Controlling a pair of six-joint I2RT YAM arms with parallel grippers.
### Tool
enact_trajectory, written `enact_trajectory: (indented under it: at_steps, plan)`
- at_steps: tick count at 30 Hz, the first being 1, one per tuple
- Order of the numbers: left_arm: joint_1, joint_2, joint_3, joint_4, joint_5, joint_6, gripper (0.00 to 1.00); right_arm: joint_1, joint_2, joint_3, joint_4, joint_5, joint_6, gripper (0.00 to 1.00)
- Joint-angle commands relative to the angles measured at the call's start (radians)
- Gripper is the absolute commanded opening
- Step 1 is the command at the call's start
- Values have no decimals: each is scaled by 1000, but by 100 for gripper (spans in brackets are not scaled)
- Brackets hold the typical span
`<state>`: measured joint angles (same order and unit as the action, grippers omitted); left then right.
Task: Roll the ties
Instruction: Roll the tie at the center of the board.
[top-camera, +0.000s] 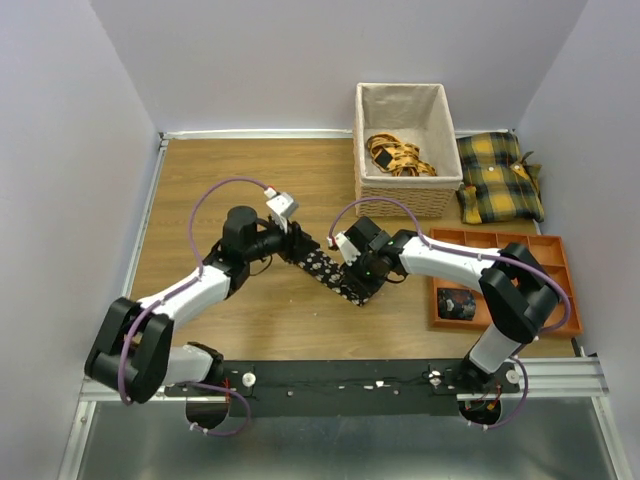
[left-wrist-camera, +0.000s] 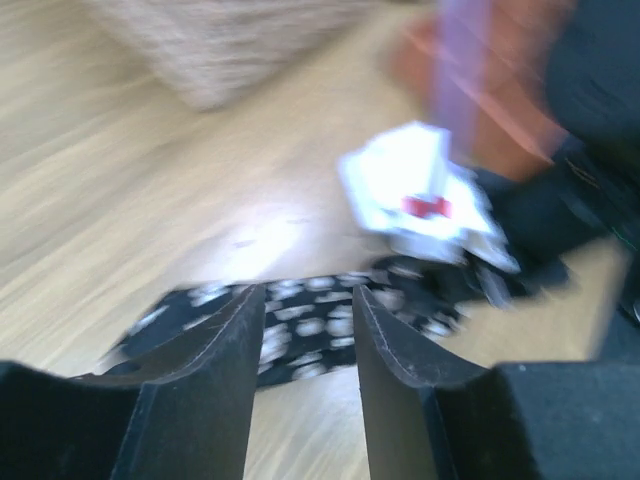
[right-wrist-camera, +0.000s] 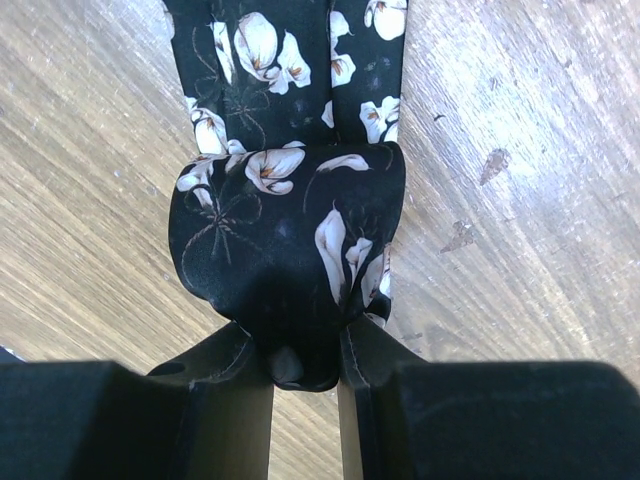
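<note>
A black tie (top-camera: 325, 268) with pale flowers lies as a short strip across the middle of the table. Its near end is folded into a small coil (right-wrist-camera: 290, 230), and my right gripper (right-wrist-camera: 305, 350) is shut on that coil from above. My right gripper (top-camera: 357, 283) sits at the strip's lower right end. My left gripper (top-camera: 297, 243) is at the opposite, upper left end. In the blurred left wrist view its fingers (left-wrist-camera: 240, 340) stand apart with the tie (left-wrist-camera: 310, 325) in view between them. Another tie, rolled up (top-camera: 458, 303), rests in the orange tray (top-camera: 545, 250).
A woven basket (top-camera: 358, 140) holding yellowish ties stands at the back, beside yellow-and-black plaid cushions (top-camera: 498, 178) at the far right. The orange tray has several compartments and sits close to the right arm. A white wall closes off the table's far edge.
</note>
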<state>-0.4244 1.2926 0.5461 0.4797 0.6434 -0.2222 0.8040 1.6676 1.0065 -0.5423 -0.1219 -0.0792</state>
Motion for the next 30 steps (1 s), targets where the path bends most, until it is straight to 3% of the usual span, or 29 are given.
enact_trajectory:
  at_steps: [1, 5, 7, 12, 16, 20, 25, 28, 30]
  plan:
    - [12, -61, 148, -601, -515, -42, 50, 9, 38, -3, -28, 22, 67, 7]
    - [12, 89, 358, -794, -663, -115, 65, 8, 24, -16, 2, 16, 76, 7]
    - [12, 172, 419, -898, -647, -146, 70, 8, 32, -9, -7, 27, 111, 7]
    - [-22, 307, 439, -771, -544, -143, 78, 9, 46, -3, -7, 50, 142, 7]
    - [-40, 399, 468, -861, -562, -157, 76, 8, 41, 4, -5, 48, 150, 7]
    - [-48, 413, 469, -738, -521, -184, 76, 8, 29, -20, 1, 54, 154, 7]
    - [-89, 468, 505, -753, -522, -215, 75, 9, 23, -29, 1, 59, 156, 7]
    - [-103, 473, 468, -713, -496, -247, 66, 8, 27, -26, -1, 61, 159, 7]
    - [-114, 462, 437, -691, -472, -267, 55, 8, 40, -19, -4, 59, 159, 7]
